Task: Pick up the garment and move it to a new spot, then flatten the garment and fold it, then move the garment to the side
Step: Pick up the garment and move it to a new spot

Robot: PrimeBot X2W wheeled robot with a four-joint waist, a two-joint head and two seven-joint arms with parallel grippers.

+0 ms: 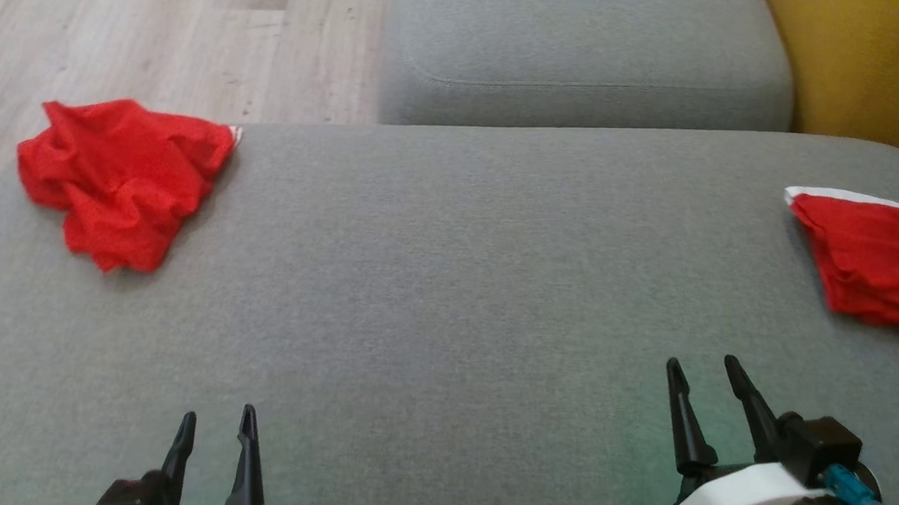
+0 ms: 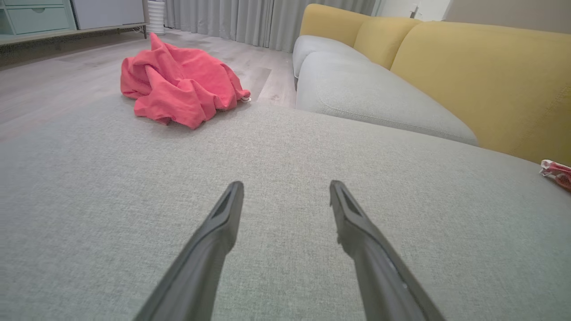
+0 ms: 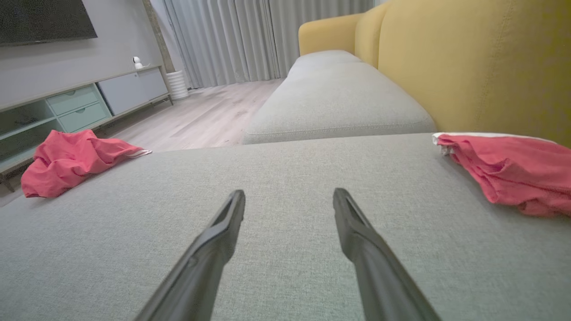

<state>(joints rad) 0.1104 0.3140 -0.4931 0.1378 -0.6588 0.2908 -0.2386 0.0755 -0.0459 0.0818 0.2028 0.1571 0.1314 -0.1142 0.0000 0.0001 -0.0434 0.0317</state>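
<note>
– Garment loc?
– Crumpled red garment [image 1: 122, 182] at 10 o'clock in head view. It's heaped on the far-left corner of the grey seat cushion [image 1: 447, 299], right at the rim by the wood floor [image 1: 120, 21].
– 2nd red item?
– Folded red garment [image 1: 874, 259] at 3 o'clock, lying low, w/ a white band along its far edge, near the yellow backrest [image 1: 874, 68]. Well apart from the heap, bare cushion btw them.
– Grippers?
– Left gripper [image 1: 219, 414] at 7 o'clock: jaws apart, nothing btw them, fingers pointing to 12. Right gripper [image 1: 702, 362] at 5 o'clock: jaws apart too, holding nothing, leaning slightly toward 11. Both are over the cushion and clear of either cloth. Can't tell if the tips touch the upholstery.
– Any text, tags, logos?
– White trim peeks out at the heap's 1 o'clock corner. Any lettering is too small to read.
– Bkgd?
– Second grey cushion [image 1: 587, 50] at 12 o'clock. Right wrist view has grey curtains [image 3: 232, 40] and a low cabinet [image 3: 76, 104] w/ pale green drawers.
</note>
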